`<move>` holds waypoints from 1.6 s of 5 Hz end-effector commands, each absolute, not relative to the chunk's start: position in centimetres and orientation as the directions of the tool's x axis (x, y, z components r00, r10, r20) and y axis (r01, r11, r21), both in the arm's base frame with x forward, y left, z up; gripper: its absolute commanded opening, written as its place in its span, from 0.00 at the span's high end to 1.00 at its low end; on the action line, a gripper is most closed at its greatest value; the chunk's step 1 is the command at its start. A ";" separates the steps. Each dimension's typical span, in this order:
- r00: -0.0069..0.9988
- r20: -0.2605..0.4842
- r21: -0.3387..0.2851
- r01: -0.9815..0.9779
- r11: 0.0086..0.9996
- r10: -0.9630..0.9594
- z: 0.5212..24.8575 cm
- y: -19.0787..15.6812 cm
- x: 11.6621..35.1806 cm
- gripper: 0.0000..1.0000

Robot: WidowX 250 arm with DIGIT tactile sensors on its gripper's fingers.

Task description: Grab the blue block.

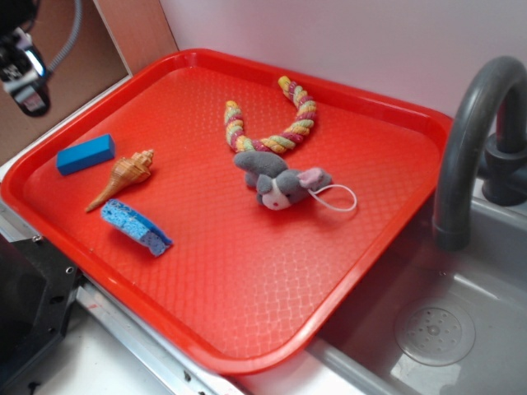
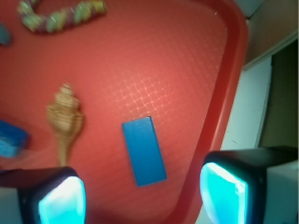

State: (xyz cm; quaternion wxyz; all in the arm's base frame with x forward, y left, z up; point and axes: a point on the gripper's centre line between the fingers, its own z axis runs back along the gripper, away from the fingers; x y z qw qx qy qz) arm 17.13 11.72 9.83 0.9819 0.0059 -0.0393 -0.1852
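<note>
The blue block (image 1: 86,154) is a smooth bright-blue bar lying flat at the far left of the red tray (image 1: 272,271), next to the seashell (image 1: 123,177). In the wrist view the blue block (image 2: 144,150) lies below and between my fingers, its long side running away from the camera. My gripper (image 2: 142,196) is open and empty, hovering well above the block; one cyan pad (image 2: 63,203) is at the left, the other over the tray's rim (image 2: 219,121). In the exterior view only part of the gripper (image 1: 25,70) shows at the top left.
A rough curved blue sponge piece (image 1: 136,226) lies in front of the seashell (image 2: 65,119). A grey plush mouse (image 1: 280,183) and a coloured rope ring (image 1: 272,123) lie mid-tray. A grey faucet (image 1: 469,140) and sink (image 1: 436,333) are at the right. A wooden panel (image 1: 140,29) stands behind.
</note>
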 end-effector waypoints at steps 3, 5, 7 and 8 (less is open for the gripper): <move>0.904 -0.092 0.084 0.425 0.901 -0.418 3.3 11.8 17.0 0.00; 0.898 -0.159 0.088 0.427 0.900 -0.411 1.0 12.5 17.0 0.00; 0.869 -0.193 0.043 0.471 0.881 -0.455 -0.8 12.3 17.3 1.00; 0.863 -0.198 0.045 0.482 0.875 -0.465 -1.0 12.1 17.3 1.00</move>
